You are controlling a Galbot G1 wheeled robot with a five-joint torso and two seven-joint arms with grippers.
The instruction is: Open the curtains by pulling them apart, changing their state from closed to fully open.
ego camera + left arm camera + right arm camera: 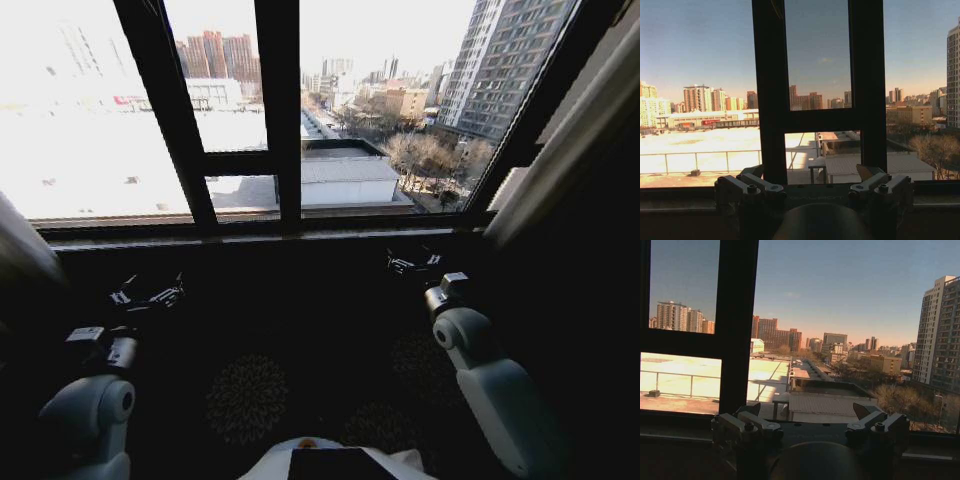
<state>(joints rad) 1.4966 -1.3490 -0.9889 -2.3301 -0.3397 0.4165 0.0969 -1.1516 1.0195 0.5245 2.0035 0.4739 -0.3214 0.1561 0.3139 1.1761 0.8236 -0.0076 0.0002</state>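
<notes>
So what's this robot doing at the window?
It is facing a window whose curtains are already drawn to the sides: one curtain at the left edge, the other at the right. The glass between them is uncovered. The left gripper and right gripper are both open, low below the sill, holding nothing.

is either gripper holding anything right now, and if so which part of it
Nothing is held. The left gripper and right gripper both hang open below the window sill, apart from the curtains.

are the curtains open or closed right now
Open. The curtains are bunched at the far sides, leaving the window glass uncovered. Both grippers, left and right, hang open, holding nothing.
</notes>
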